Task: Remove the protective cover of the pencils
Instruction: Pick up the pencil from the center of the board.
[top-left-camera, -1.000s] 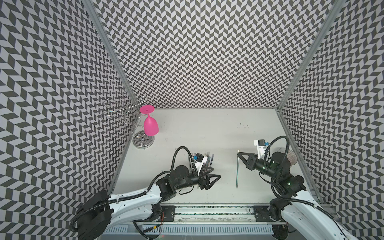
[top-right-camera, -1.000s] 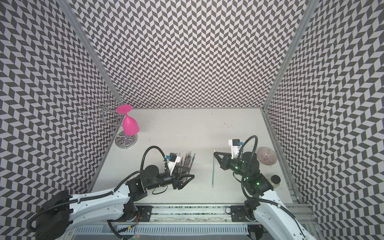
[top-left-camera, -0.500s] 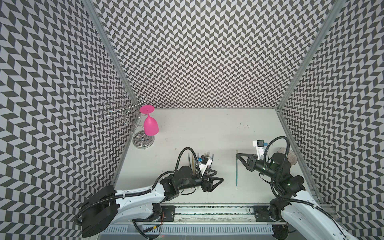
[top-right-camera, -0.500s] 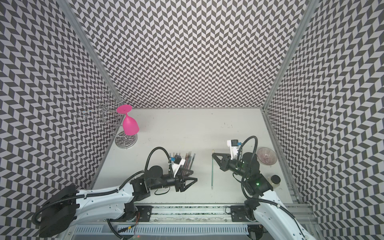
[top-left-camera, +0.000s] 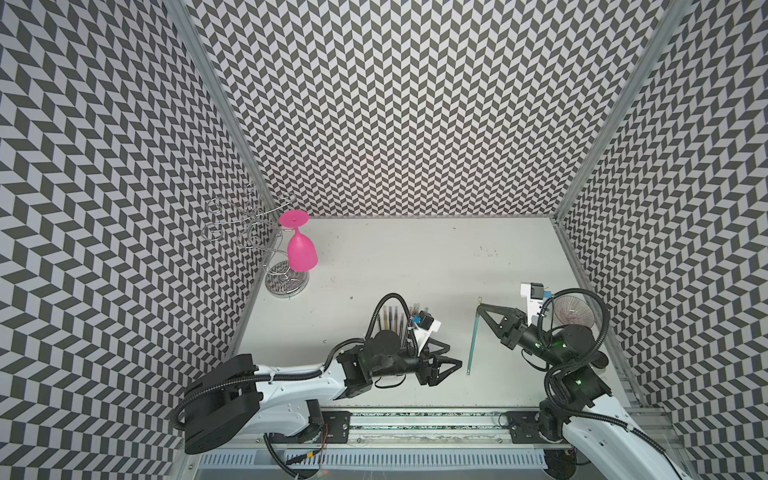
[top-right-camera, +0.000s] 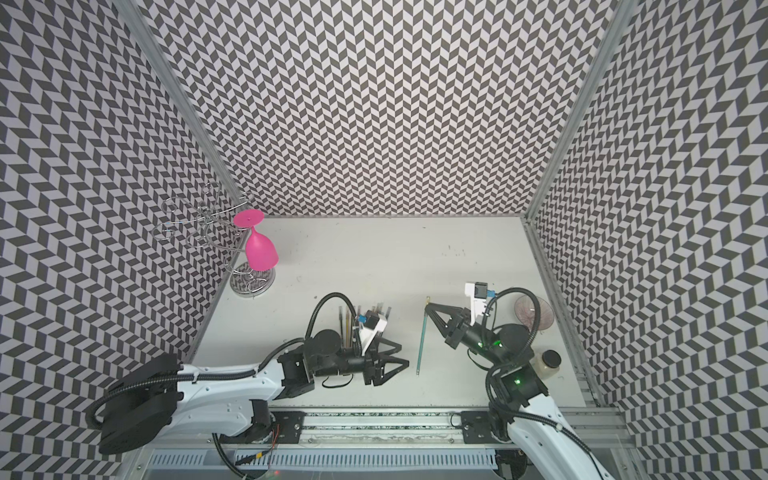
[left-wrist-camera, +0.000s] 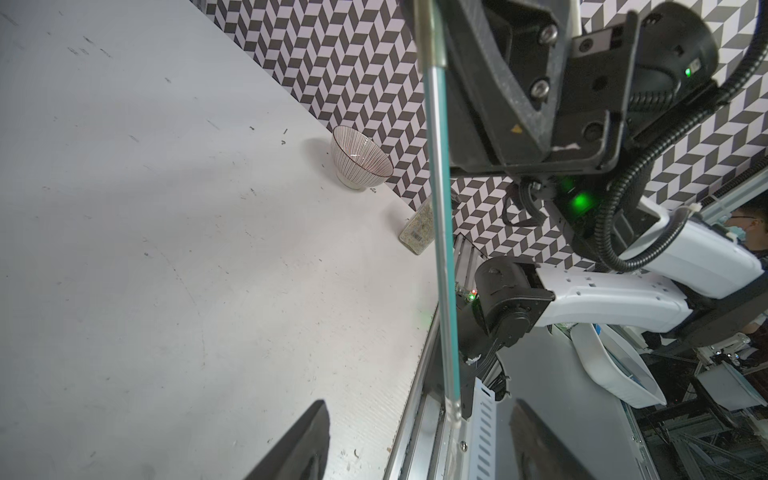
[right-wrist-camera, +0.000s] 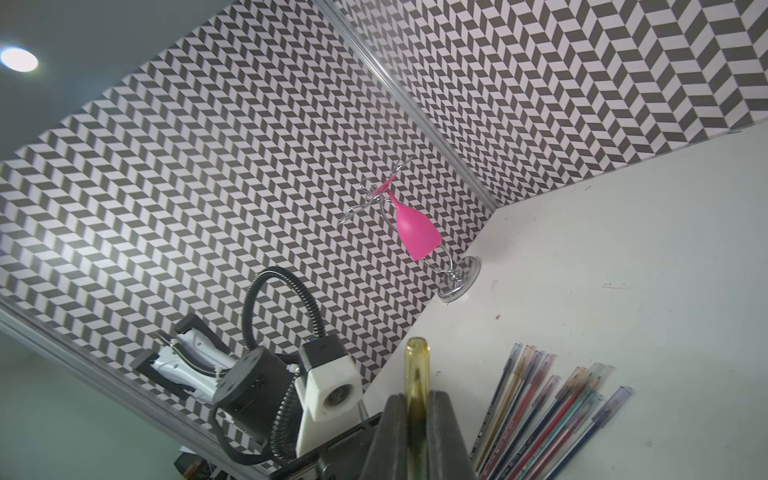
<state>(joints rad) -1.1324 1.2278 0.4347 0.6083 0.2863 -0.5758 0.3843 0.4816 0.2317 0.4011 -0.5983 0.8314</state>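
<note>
Far left, pink goblet (top-left-camera: 302, 251) hangs inverted on wire rack (top-left-camera: 286, 284), clear of the work. The pencils (right-wrist-camera: 552, 411) lie fanned on the table behind left gripper (left-wrist-camera: 419, 411), whose jaws are apart and empty, lined up on the free end of held pencil (top-left-camera: 474, 332), probably to pull its cover. Right gripper (top-left-camera: 481, 308) is clamped near the yellow end as anchor; bowl (left-wrist-camera: 361, 162) looks empty, jar (top-right-camera: 546, 363) holds pale grains.
</note>
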